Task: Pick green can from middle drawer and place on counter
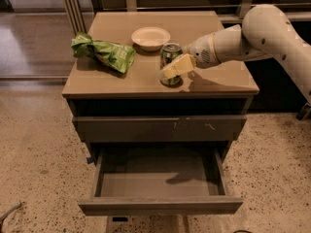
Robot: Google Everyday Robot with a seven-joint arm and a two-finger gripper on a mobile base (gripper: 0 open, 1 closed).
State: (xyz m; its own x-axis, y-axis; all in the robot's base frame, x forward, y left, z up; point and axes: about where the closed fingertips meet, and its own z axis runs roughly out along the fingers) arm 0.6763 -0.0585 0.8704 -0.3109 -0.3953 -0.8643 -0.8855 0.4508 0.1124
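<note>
The surface (pixel 223 76) is a smooth tan slab with a soft gloss. The can (pixel 170 51) on it is dark green metal with a shiny silver top. The hand (pixel 172 68), pale matt plastic, sits at the can's near right side. The bag (pixel 104 52) at the left is crinkled glossy foil. The bowl (pixel 150 37) looks matt cream. The open drawer (pixel 160 205) is dull grey-brown.
</note>
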